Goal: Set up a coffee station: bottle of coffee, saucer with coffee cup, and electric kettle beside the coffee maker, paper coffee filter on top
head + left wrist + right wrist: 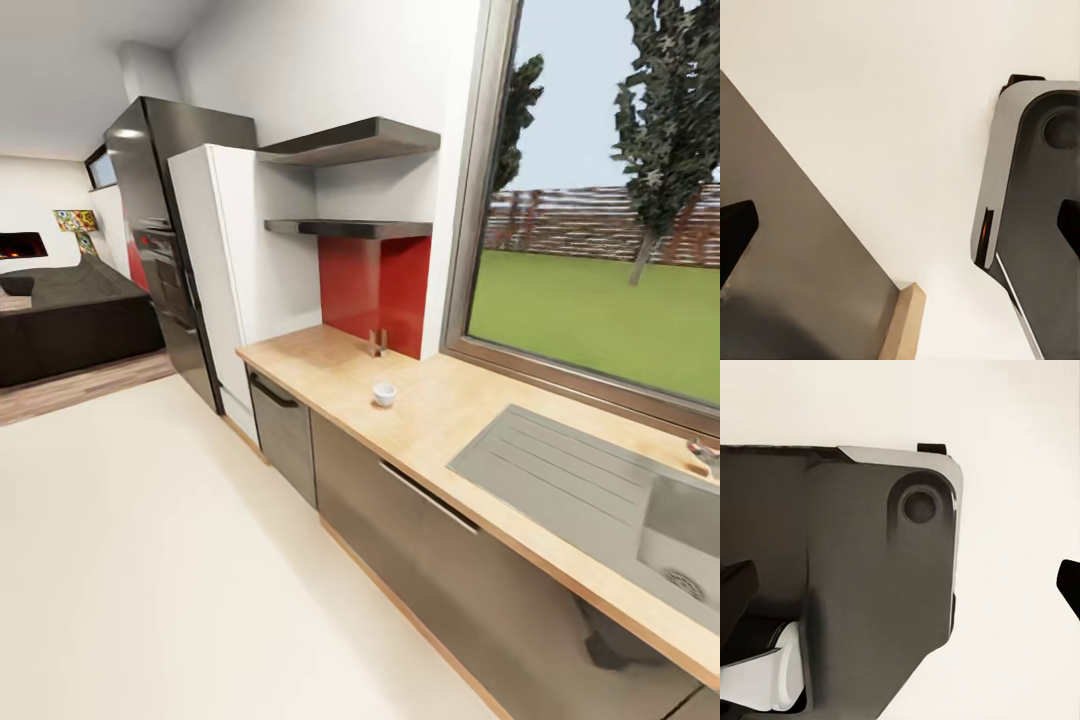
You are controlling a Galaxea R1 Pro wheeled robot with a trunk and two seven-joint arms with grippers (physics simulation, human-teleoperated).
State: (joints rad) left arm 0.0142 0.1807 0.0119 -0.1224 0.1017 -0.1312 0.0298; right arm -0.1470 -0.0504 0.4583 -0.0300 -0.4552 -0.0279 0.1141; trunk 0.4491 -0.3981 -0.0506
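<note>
A small white coffee cup point(384, 393) stands on the long light wood-look counter point(450, 400); both grippers' fingers spread apart, empty.

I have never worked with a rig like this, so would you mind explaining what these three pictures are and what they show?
These are simulator renders from a wheeled robot with two arms. The large picture comes from its head camera, looking along a kitchen. The light wood kitchen countertop runs along the window, with a grey sink set into it. A small white coffee cup stands on the counter, and a small brownish object that I cannot identify sits by the red wall panel. Two dark shelves hang above.

The other two pictures come from cameras near each gripper, pointing down at the pale floor and the robot's own dark base. The dark tips at the edges are gripper fingers, spread apart. Nothing is held.
</note>
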